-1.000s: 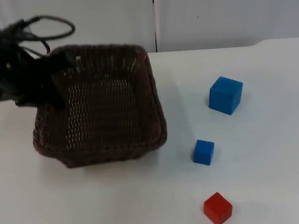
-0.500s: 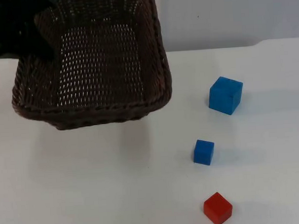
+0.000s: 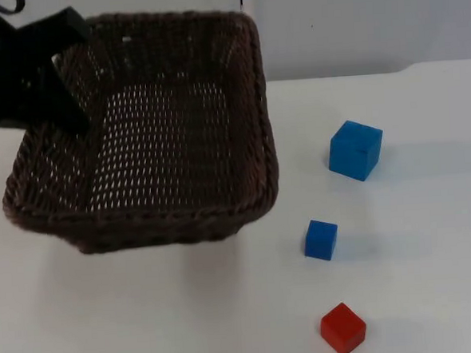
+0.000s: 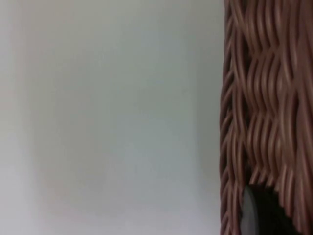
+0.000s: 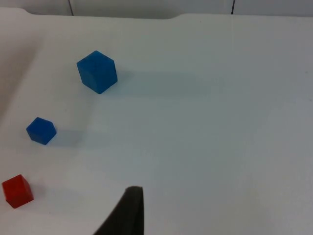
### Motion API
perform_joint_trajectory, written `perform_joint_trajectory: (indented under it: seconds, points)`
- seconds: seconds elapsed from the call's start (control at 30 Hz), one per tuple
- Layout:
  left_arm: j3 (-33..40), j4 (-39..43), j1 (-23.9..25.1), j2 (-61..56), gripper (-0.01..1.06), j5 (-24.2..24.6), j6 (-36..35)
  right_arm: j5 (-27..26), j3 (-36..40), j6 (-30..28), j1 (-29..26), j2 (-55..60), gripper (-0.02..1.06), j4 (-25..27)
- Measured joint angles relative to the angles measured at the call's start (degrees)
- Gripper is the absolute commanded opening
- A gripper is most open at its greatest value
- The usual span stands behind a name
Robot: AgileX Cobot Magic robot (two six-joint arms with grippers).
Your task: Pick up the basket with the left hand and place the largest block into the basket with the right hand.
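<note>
My left gripper point(image 3: 55, 107) is shut on the left rim of the brown wicker basket point(image 3: 166, 225) and holds it in the air above the table's left half, with a faint shadow under it. The basket's woven wall point(image 4: 264, 98) stands close in the left wrist view. The largest block, a blue cube point(image 3: 355, 149), sits on the table right of the basket, also seen as the big blue cube point(image 5: 97, 71) in the right wrist view. My right gripper point(image 5: 128, 215) hovers well off from the blocks, above bare table.
A small blue block point(image 3: 321, 239) and a red block point(image 3: 342, 328) lie in front of the big cube, toward the table's front edge. The grey partition wall point(image 3: 370, 24) closes the back. White table top point(image 3: 432, 252) stretches to the right of the blocks.
The left gripper has lifted the basket off the table; it now looms larger and sits further left. The three blocks have not moved.
</note>
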Motion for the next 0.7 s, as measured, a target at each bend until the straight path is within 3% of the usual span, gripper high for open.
perform_joint_trajectory:
  seconds: [0.43, 0.7]
  points:
    - [14.12, -0.60, 0.00, -8.45, 0.00, -0.23, 2.61, 0.00, 0.00, 0.00, 0.00, 0.00, 1.05, 0.00]
    - [16.49, -2.84, 0.00, -9.89, 0.00, -0.73, 5.66, 0.00, 0.00, 0.00, 0.00, 0.00, 1.05, 0.00]
